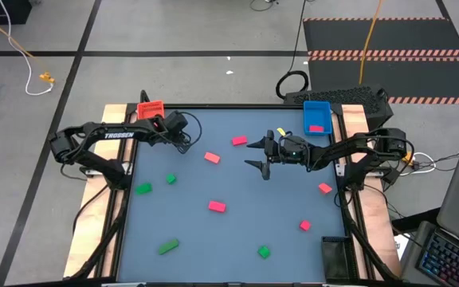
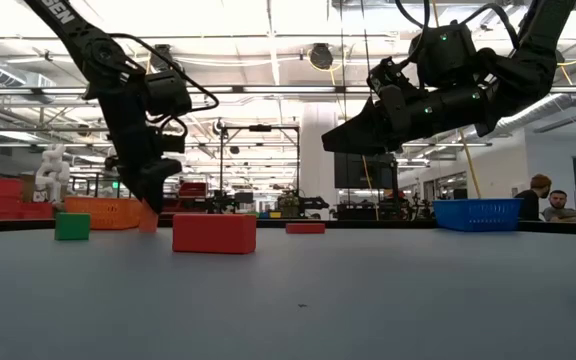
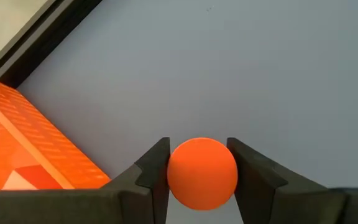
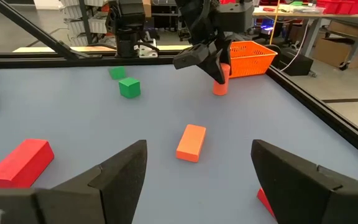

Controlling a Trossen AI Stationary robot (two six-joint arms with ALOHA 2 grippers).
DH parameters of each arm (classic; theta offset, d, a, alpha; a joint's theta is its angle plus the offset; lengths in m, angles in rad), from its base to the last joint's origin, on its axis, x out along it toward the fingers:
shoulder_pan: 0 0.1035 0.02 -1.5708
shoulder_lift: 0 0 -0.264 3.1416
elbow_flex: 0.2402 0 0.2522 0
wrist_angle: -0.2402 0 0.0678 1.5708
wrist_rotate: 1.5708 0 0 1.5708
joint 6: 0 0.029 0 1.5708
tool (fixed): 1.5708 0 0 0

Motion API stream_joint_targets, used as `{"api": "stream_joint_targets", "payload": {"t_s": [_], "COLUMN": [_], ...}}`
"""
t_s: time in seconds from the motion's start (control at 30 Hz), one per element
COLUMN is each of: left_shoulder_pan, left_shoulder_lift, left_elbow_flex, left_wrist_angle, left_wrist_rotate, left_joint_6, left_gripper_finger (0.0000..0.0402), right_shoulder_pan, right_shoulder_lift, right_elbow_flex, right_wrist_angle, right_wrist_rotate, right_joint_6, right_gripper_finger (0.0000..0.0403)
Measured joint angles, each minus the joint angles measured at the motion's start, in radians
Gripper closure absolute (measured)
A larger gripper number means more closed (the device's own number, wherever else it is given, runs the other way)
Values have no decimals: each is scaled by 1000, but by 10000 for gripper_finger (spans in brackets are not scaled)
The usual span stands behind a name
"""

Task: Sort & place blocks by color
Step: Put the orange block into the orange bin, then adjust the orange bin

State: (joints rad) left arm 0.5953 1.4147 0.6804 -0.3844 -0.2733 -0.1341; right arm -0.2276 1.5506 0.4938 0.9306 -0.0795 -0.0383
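1. Blue-grey tabletop (image 1: 237, 239) carries scattered red, pink and green blocks.
2. Left gripper (image 3: 201, 180), near the orange tray (image 1: 151, 108), pinches a round-ended orange block (image 3: 202, 172) between closed fingers.
3. Best handling, I judge: carry it fully over the tray rim before releasing.
4. Right gripper (image 1: 260, 154) hovers mid-table, fingers spread wide, empty.

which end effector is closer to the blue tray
Right. The right end effector hovers open just in front of the blue tray; the left end effector, gripping an orange piece, is beside the orange tray.
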Motion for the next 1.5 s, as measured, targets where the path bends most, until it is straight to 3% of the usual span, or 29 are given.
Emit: {"api": "stream_joint_targets", "payload": {"t_s": [0.23, 0.43, 0.63, 0.97, 1.03, 1.3, 1.5], "left_shoulder_pan": [-2, 1, 30, 153, 171, 198, 172], "left_shoulder_lift": [-43, -128, -219, -175, -157, -104, -103], "left_elbow_flex": [88, 184, 191, 191, 191, 191, 191], "left_wrist_angle": [-46, -249, -367, -428, -427, -428, -395], "left_wrist_rotate": [-45, -191, -309, -313, -310, -291, -240], "left_joint_6": [61, 79, 35, 82, 82, 62, 37], "left_gripper_finger": [269, 269, 269, 269, 248, 70, 34], "right_shoulder_pan": [0, 0, 0, 0, 0, 0, 0], "right_shoulder_lift": [0, 0, 0, -1, -1, -1, 0], "right_elbow_flex": [0, 0, 0, 0, 0, 0, 0], "right_wrist_angle": [0, 0, 0, 17, 17, 23, 22], "right_wrist_rotate": [0, 0, 0, 0, 0, 0, 0], "right_joint_6": [0, 0, 0, -26, -26, -26, -26], "right_gripper_finger": [122, 122, 122, 121, 122, 121, 121]}}
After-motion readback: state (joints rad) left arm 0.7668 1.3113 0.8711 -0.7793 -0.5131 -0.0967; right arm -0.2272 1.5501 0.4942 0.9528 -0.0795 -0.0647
